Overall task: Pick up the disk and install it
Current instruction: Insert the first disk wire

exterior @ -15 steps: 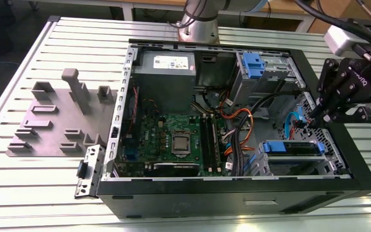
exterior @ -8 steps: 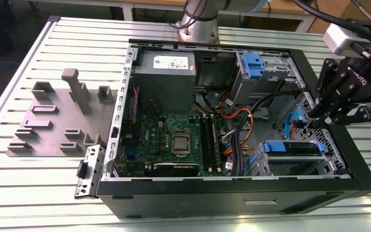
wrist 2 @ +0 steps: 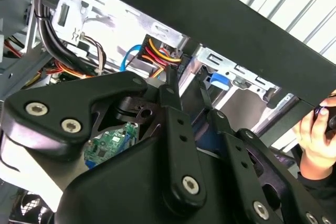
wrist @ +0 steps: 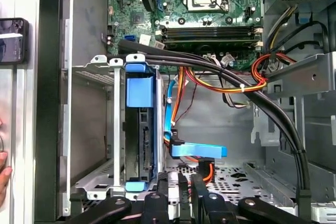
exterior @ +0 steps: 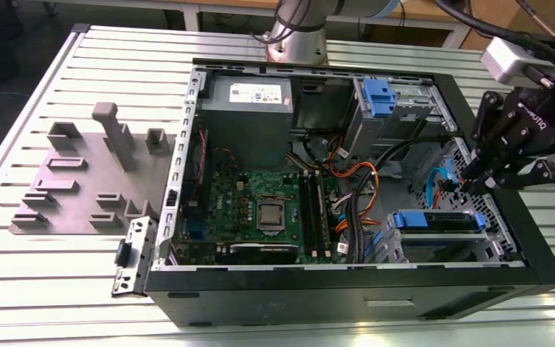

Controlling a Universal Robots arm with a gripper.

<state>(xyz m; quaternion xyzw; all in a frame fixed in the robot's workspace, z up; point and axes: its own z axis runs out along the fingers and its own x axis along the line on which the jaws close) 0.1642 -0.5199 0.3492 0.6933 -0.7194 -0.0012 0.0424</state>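
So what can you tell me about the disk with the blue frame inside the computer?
The disk sits on edge in a silver metal cage in a corner of the open computer case. Its bright blue plastic frame shows at both ends, with a dark body between. In the exterior view it shows as a blue bar. The gripper hangs close beside it, not holding it.

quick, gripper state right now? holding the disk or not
Gripper: nothing between its fingers, not holding the disk, which sits in the drive cage inside the computer case; it is part open.
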